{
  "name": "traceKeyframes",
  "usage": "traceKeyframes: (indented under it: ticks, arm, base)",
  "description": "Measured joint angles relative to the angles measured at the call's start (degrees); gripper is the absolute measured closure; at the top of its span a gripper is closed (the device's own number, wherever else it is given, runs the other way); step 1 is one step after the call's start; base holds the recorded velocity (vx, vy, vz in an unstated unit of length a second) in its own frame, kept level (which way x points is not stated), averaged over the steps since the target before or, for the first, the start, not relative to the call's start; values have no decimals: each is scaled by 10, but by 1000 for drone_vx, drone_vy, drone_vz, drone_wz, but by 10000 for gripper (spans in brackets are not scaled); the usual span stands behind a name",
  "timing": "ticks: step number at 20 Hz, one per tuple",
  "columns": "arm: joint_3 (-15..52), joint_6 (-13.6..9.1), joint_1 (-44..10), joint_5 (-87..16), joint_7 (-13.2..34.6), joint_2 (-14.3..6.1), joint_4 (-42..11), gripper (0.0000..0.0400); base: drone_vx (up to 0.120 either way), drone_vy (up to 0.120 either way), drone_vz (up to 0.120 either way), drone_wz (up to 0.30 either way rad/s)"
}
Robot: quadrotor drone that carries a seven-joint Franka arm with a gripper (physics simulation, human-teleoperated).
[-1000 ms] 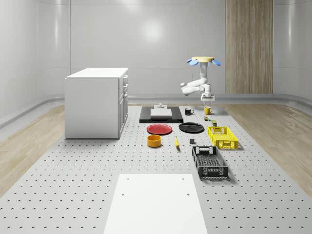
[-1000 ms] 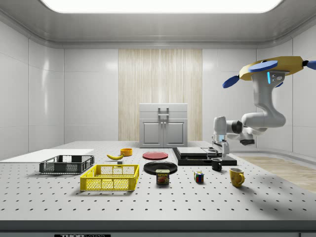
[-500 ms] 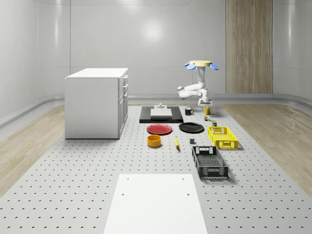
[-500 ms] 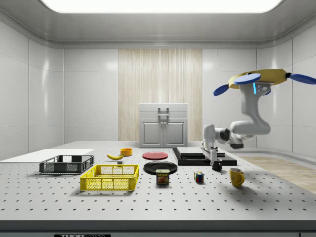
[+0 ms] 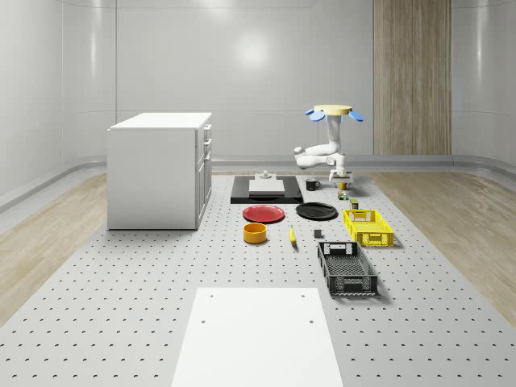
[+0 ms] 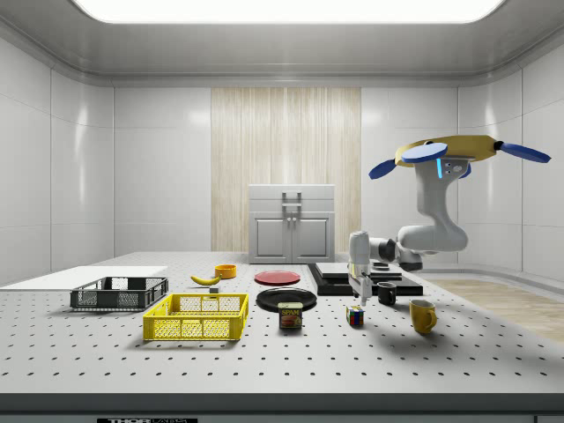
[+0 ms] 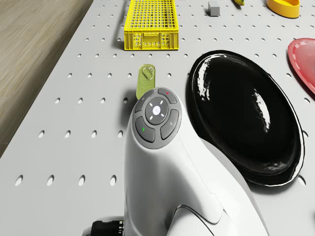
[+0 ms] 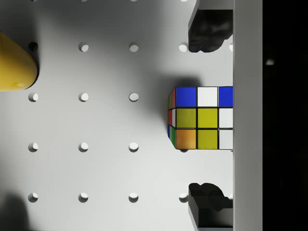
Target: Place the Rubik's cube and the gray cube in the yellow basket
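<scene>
Perforated table | yellow basket nearest, well apart from Rubik's cube | gripper just above cube, fingers wide open, empty | drone hovers beyond | risk: cube off-centre, finger clips it; yellow mug near

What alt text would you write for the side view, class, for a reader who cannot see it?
A drone hovers above the table, its arm reaching down so the gripper hangs just above a Rubik's cube. To the side view's left sit a can and the yellow basket.
</scene>
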Motion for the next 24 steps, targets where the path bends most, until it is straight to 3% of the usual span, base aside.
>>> traceKeyframes:
  ticks: [3,15,24]
  arm:
    - [1,6,-2,3,2,-7,0,0]
    - [-74,65,-4,-62,-4,-41,18,0]
    - [-107,92,-4,-90,-10,-55,30,0]
  base:
    - [107,0,0,0]
    - [0,0,0,0]
    - [0,0,0,0]
